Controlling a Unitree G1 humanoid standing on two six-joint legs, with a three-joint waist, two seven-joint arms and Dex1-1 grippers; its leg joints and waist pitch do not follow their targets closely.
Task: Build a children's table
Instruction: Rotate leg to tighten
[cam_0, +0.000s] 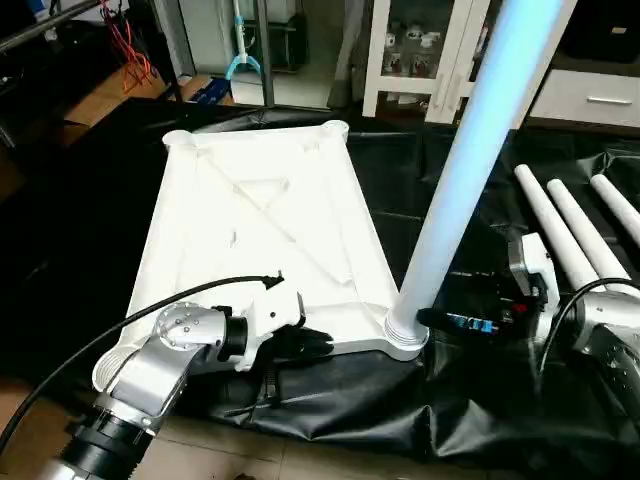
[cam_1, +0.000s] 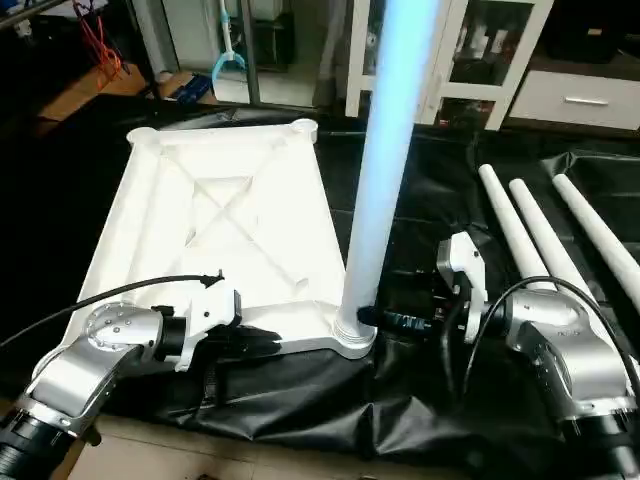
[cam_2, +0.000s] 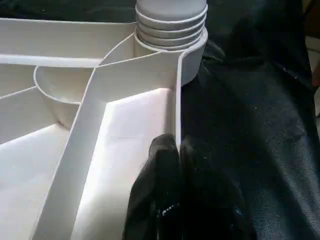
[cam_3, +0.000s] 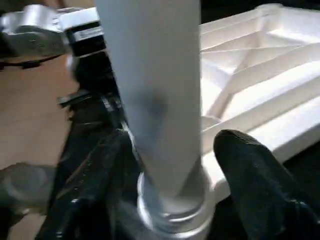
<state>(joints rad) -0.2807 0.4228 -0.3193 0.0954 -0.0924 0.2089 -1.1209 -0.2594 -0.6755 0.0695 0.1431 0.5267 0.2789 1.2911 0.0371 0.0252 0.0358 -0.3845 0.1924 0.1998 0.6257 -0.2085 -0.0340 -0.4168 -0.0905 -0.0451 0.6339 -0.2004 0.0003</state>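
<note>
The children's table top (cam_0: 260, 200) lies upside down on a black sheet, its X-ribs and round corner sockets facing up. One white leg (cam_0: 470, 170) stands upright in the near right corner socket (cam_2: 170, 30). My left gripper (cam_0: 315, 342) is shut on the top's near rim, with the rim wall pinched between its black fingers (cam_2: 160, 165). My right gripper (cam_1: 368, 318) reaches in from the right at the base of the leg (cam_3: 155, 100). Its jaws straddle the leg, and a small gap shows beside one finger (cam_3: 250, 185).
Three loose white legs (cam_1: 530, 235) lie side by side on the black sheet (cam_0: 400, 420) to the right. A white glass-door cabinet (cam_0: 420, 50) and a drawer unit (cam_0: 590, 95) stand behind. The sheet ends just before bare floor at the near edge.
</note>
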